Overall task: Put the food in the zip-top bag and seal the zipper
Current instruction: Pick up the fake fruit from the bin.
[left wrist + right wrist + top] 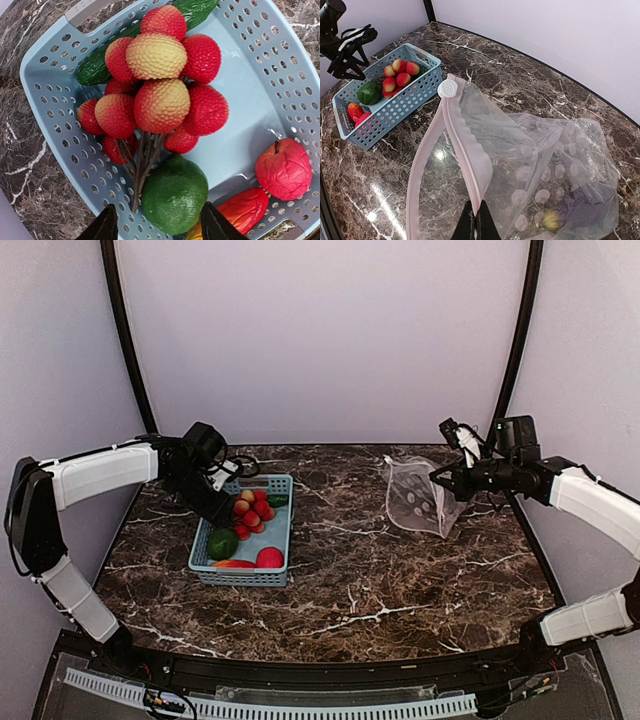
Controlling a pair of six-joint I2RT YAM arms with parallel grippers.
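Left tool (161,223), half-open and empty, hangs over the round green toy avocado (172,197) in the pale-blue slotted plastic basket (260,75), right tool (475,222) pinches the clear spotted plastic bag (545,165) by its rim, and the smooth avocado may squirt from the jaws.

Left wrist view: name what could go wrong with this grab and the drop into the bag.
1. The left gripper straddles the avocado, but the fruit bunch's stems lie against it; closing may snag them or squeeze the round avocado out.
2. The right gripper pinches just one lip of the zip-top bag, so its mouth gapes open with the other lip unheld; dropped food could miss.
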